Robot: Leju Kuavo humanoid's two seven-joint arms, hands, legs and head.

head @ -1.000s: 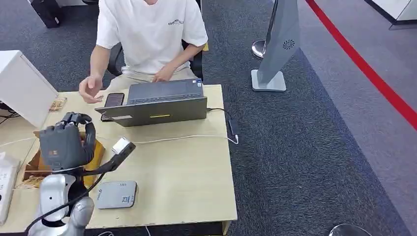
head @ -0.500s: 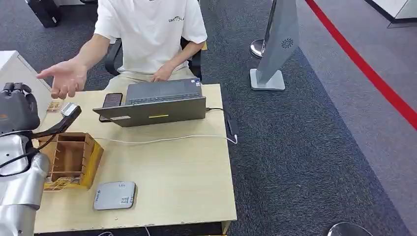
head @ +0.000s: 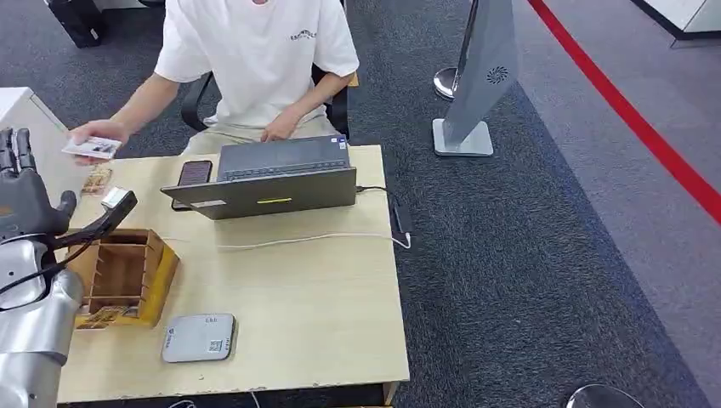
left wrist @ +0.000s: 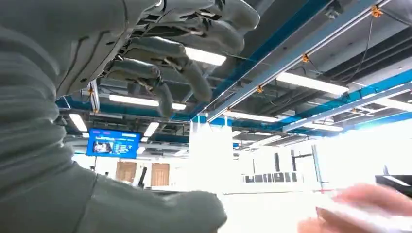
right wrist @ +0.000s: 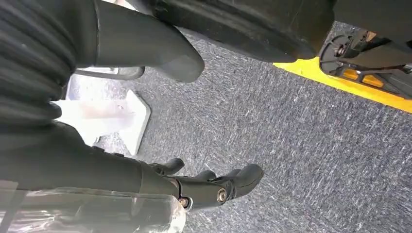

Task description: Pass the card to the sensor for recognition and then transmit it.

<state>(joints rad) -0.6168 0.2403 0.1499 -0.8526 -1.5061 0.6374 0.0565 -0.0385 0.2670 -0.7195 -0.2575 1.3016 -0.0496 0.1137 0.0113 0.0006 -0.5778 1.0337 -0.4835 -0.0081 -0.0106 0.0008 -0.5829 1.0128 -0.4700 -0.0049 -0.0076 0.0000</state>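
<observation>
A seated person's hand holds the white card [head: 92, 147] above the table's far left corner. My left hand [head: 21, 191] is raised just left of and below it, fingers up and loosely bent, holding nothing. In the left wrist view my left hand [left wrist: 160, 53] has loosely bent, empty fingers, and the person's blurred hand [left wrist: 369, 201] lies beyond them. The grey sensor pad [head: 199, 337] lies flat near the table's front edge. My right hand [right wrist: 214, 187] hangs over the carpet, fingers apart and empty.
A wooden slotted box [head: 123, 276] stands beside my left arm. A grey laptop [head: 272, 183] and a phone [head: 194, 174] sit at the far side of the table [head: 315, 297], with a white cable [head: 298, 240] running across it. A white cabinet stands at the left.
My left hand rose from above the wooden box, swung left and uncurled its fingers. The person reached out with an open palm and now holds the card.
</observation>
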